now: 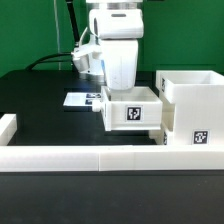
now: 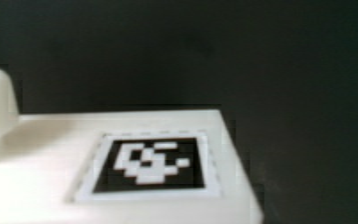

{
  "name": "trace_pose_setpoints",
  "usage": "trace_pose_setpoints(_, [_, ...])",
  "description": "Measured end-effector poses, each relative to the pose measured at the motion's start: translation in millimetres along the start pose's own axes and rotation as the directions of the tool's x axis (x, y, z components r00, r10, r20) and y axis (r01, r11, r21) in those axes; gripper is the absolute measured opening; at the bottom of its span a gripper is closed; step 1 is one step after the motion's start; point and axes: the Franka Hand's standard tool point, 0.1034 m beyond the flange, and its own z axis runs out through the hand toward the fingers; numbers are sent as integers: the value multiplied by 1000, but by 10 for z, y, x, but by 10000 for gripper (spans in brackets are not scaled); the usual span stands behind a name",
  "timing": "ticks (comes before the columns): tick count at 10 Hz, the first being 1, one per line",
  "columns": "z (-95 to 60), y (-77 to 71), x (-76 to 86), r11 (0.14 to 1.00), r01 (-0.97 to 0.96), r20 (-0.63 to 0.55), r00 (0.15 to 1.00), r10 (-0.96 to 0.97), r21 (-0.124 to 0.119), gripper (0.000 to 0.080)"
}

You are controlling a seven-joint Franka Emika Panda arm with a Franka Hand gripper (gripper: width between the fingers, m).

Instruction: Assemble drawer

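Exterior view shows the gripper (image 1: 122,93) low over a tagged tray box (image 1: 131,111) beside the casing (image 1: 193,108) — most likely gripping the box — so sliding it in looks next.

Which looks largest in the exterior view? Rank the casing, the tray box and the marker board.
1. casing, though cut off by the frame edge
2. tray box
3. marker board, partly hidden and farther back, so its place is unsure
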Motion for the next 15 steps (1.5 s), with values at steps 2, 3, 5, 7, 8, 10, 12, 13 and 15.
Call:
trace_pose_setpoints(2, [-6,31,57,1000,-7,-3,1000,7,-4,42])
trace_pose_setpoints(3, [-1,27,61,1000,-12,-3,1000,12,-3,42])
trace_pose_setpoints(5, [15,18,65,1000,-16,-4,1000,16,0,42])
trace_pose_setpoints(7, [38,7,82,1000,-16,-6,1000,16,4,42])
trace_pose_setpoints(8, [47,4,83,1000,-16,-6,1000,16,6,42])
trace_pose_setpoints(10, [46,5,84,1000,-17,-7,1000,17,5,42])
trace_pose_setpoints(12, [44,8,119,1000,-25,-9,1000,25,5,42])
trace_pose_setpoints(13, [43,10,152,1000,-21,-11,1000,21,5,42])
trace_pose_setpoints(15, [44,10,165,999,-38,-12,999,38,3,42])
